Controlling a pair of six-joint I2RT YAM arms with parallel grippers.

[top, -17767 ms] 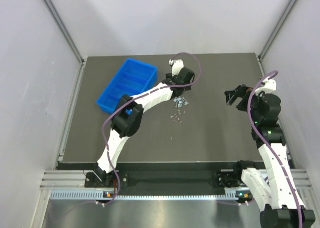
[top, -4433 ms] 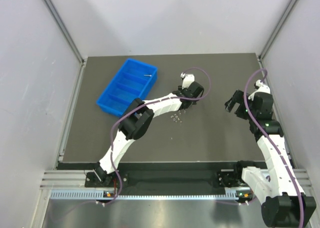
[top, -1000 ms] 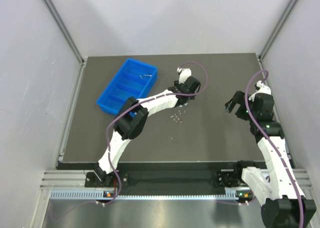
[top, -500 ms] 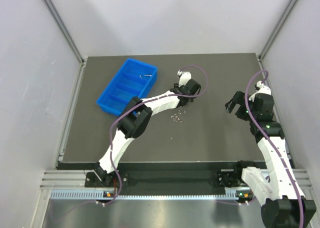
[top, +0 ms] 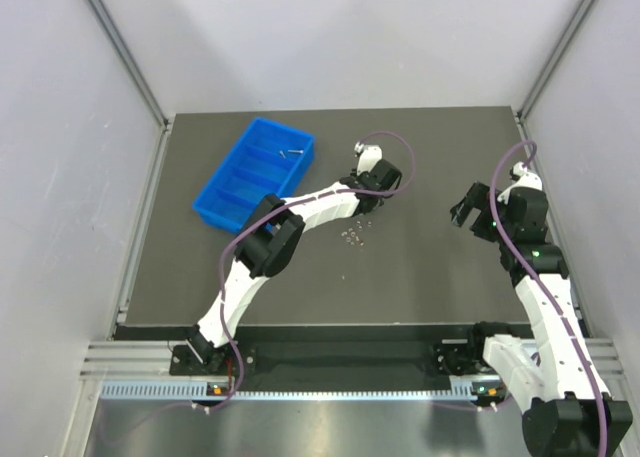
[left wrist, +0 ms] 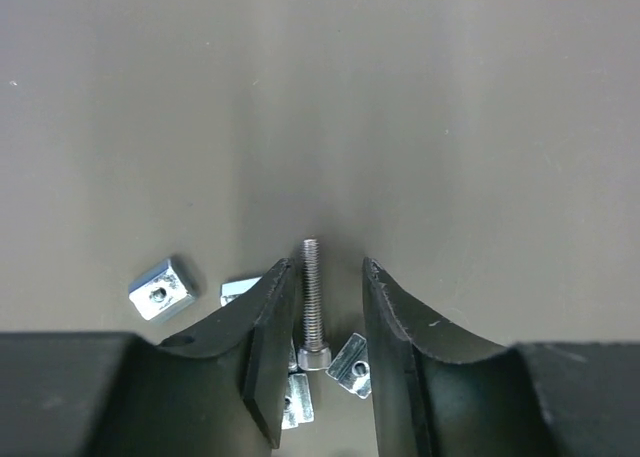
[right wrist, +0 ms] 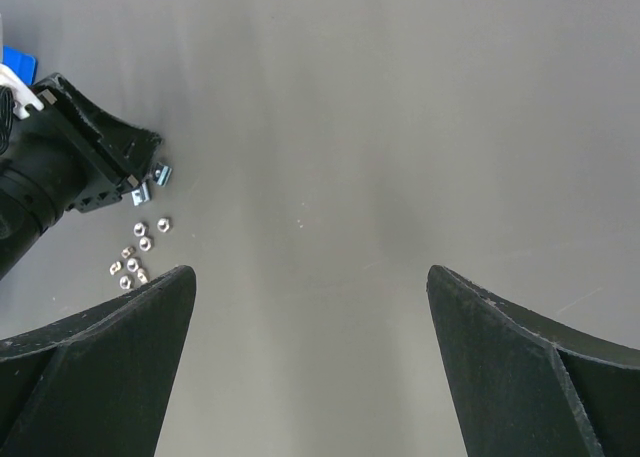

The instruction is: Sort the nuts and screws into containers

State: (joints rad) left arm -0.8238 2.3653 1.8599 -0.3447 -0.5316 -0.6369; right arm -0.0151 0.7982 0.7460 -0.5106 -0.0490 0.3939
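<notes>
My left gripper (left wrist: 327,269) is down on the mat at a small pile, open, one finger on either side of a silver screw (left wrist: 312,299). The screw lies lengthwise against the left finger, with a gap to the right finger. Square nuts (left wrist: 160,289) lie around and under the fingers. In the top view the left gripper (top: 368,197) is at mid-table, right of the blue containers (top: 222,167), where two screws lie in the far compartment. Small hex nuts (top: 350,239) are scattered just in front of it. My right gripper (top: 462,205) hovers open and empty at the right.
The right wrist view shows the left arm's black wrist (right wrist: 70,167) at the left with hex nuts (right wrist: 135,257) below it, and bare grey mat between the right fingers (right wrist: 150,307). White enclosure walls (top: 70,127) surround the table.
The left gripper's jaws have narrowed around the screw over the last half second. Both arms have stayed almost still.
</notes>
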